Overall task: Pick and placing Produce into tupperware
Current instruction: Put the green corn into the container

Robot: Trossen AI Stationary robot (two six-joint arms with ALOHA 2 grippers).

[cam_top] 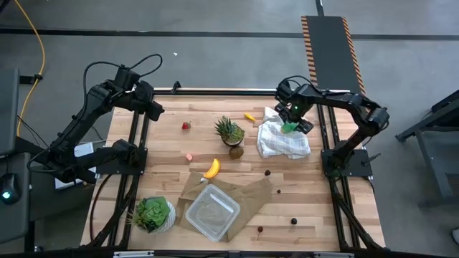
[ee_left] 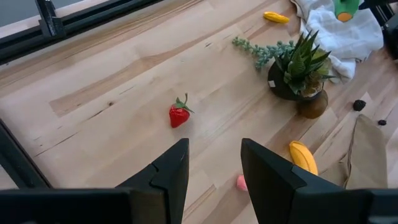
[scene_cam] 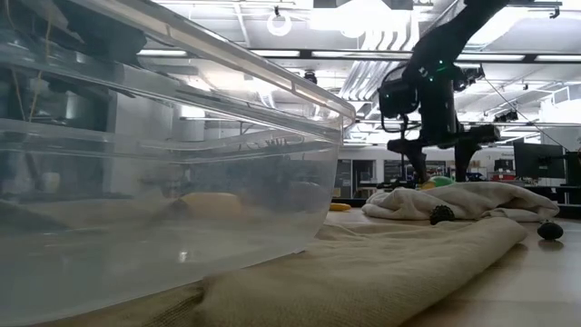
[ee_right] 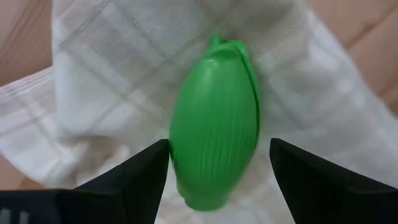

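The green oval [ee_right: 214, 134] lies on the white cloth [cam_top: 285, 142] at the table's far right. My right gripper [ee_right: 219, 168] is open and comes down over it, one finger on either side [cam_top: 290, 126]. My left gripper [ee_left: 214, 165] is open and hovers over the far left of the table [cam_top: 153, 107], above the red strawberry [ee_left: 179, 115]. The yellow banana [cam_top: 211, 168], brown kiwi [cam_top: 236, 151], yellow-orange piece [cam_top: 249, 116] and a small pink piece [cam_top: 189, 158] lie on the wood. The clear tupperware [cam_top: 212, 211] rests on the brown cloth near the near edge.
A spiky potted plant [cam_top: 229, 131] stands mid-table beside the kiwi. A leafy plant in a white pot [cam_top: 153, 213] sits at the near left. Small dark pieces [cam_top: 267, 172] [cam_top: 293, 221] lie near the brown cloth. In the low view the tupperware wall [scene_cam: 163, 209] fills the foreground.
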